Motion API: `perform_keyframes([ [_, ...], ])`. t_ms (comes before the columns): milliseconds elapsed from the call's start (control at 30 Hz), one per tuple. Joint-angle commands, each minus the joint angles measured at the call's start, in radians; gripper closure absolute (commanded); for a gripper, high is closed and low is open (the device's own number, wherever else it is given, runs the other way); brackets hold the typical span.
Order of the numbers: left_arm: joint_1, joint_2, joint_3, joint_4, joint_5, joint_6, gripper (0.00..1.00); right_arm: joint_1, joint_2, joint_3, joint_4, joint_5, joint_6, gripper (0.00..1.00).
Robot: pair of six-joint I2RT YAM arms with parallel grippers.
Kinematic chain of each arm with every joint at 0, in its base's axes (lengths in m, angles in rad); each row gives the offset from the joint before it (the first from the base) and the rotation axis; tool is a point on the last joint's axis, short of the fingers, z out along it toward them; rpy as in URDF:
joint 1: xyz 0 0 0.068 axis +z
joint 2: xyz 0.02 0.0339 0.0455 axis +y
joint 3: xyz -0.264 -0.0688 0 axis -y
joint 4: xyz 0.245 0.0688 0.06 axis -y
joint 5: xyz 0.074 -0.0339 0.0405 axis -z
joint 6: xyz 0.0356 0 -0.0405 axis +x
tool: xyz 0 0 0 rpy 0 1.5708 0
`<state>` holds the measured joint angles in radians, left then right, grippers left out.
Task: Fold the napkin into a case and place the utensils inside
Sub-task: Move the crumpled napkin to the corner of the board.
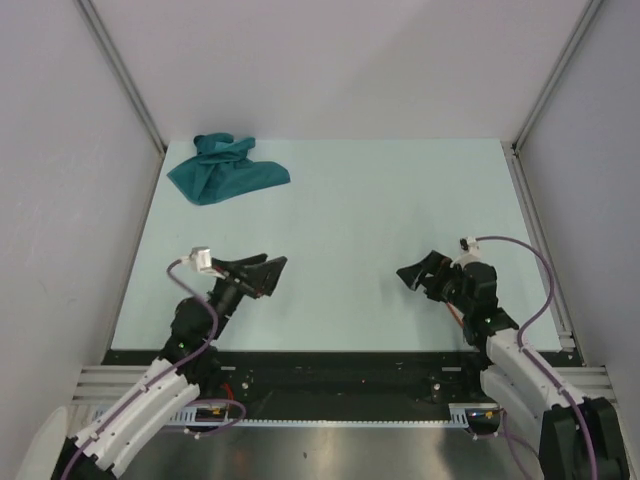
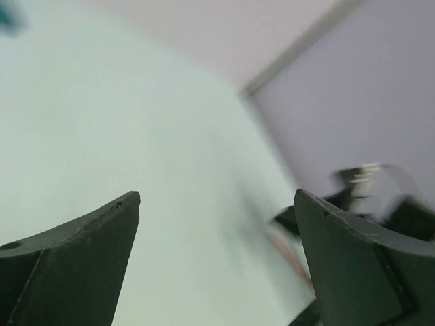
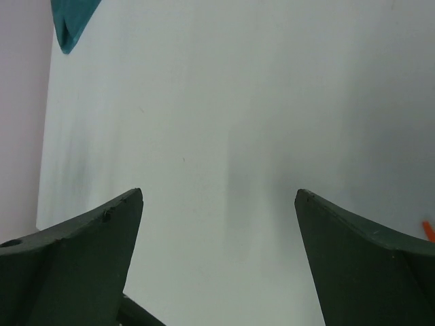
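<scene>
The teal napkin [image 1: 225, 172] lies crumpled in a heap at the far left corner of the table; a corner of the napkin [image 3: 71, 17] shows at the top left of the right wrist view. My left gripper [image 1: 270, 263] hovers open near the front left, pointing right, with nothing between its fingers [image 2: 81, 238]. My right gripper [image 1: 412, 268] hovers open at the front right, pointing left, also empty. An orange-red utensil [image 3: 428, 231] peeks in at the right edge of the right wrist view; it appears as a blurred streak [image 2: 289, 255] beside the right arm and is mostly hidden under that arm from above.
The pale mint table mat [image 1: 350, 230] is enclosed by light walls at the back and on both sides. Aluminium rails [image 1: 540, 230] run along the side edges. A black bar and the arm bases [image 1: 340, 385] border the near edge.
</scene>
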<state>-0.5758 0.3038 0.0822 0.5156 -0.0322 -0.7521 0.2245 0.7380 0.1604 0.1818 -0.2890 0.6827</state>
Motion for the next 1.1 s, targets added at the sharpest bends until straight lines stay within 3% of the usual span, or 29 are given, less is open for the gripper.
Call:
perform_keyframes([
  [0, 0.001, 0.147, 0.269, -0.661, -0.351, -0.02, 0.0, 0.051, 0.142, 0.152, 0.079, 0.117, -0.119, 0.0],
  [67, 0.005, 0.222, 0.398, -0.761, -0.399, 0.012, 0.0, 0.073, 0.274, 0.255, 0.11, 0.137, -0.144, 0.0],
  [133, 0.005, 0.25, 0.454, -0.764, -0.364, 0.123, 0.0, 0.119, 0.445, 0.38, 0.172, 0.136, -0.181, 0.0],
  [200, 0.005, 0.261, 0.476, -0.782, -0.377, 0.137, 0.0, 0.153, 0.597, 0.5, 0.189, 0.199, -0.192, 0.0],
  [233, 0.008, 0.262, 0.478, -0.795, -0.386, 0.131, 0.0, 0.183, 0.761, 0.572, 0.151, 0.217, -0.192, 0.0],
  [267, 0.011, 0.264, 0.478, -0.804, -0.399, 0.123, 0.0, 0.193, 0.841, 0.743, 0.133, 0.203, -0.199, 0.0],
  [333, 0.022, 0.28, 0.493, -0.85, -0.437, 0.082, 0.0, 0.213, 0.99, 0.914, 0.049, 0.204, -0.184, 0.0],
  [433, 0.138, 0.377, 0.569, -0.925, -0.419, 0.017, 0.0, 0.269, 1.284, 1.206, 0.0, 0.208, -0.175, 0.0],
  [467, 0.175, 0.455, 0.594, -0.937, -0.396, -0.001, 0.0, 0.282, 1.337, 1.342, -0.016, 0.223, -0.176, 0.0],
  [567, 0.324, 0.598, 0.692, -0.947, -0.351, -0.054, 0.0, 0.318, 1.457, 1.52, -0.087, 0.223, -0.15, 0.0],
  [733, 0.496, 0.947, 0.827, -0.826, -0.354, -0.168, 0.0, 0.357, 1.443, 1.503, -0.093, 0.249, -0.134, 0.0],
  [900, 0.628, 1.273, 1.064, -0.793, -0.377, -0.256, 0.0, 0.357, 1.286, 1.297, -0.039, 0.225, -0.13, 0.0],
  [1033, 0.683, 1.559, 1.256, -0.717, -0.315, -0.163, 0.0, 0.329, 1.141, 1.074, 0.004, 0.164, -0.117, 0.0],
  [1067, 0.695, 1.605, 1.381, -0.747, -0.304, -0.15, 0.0, 0.322, 1.117, 1.041, 0.013, 0.146, -0.109, 0.0],
])
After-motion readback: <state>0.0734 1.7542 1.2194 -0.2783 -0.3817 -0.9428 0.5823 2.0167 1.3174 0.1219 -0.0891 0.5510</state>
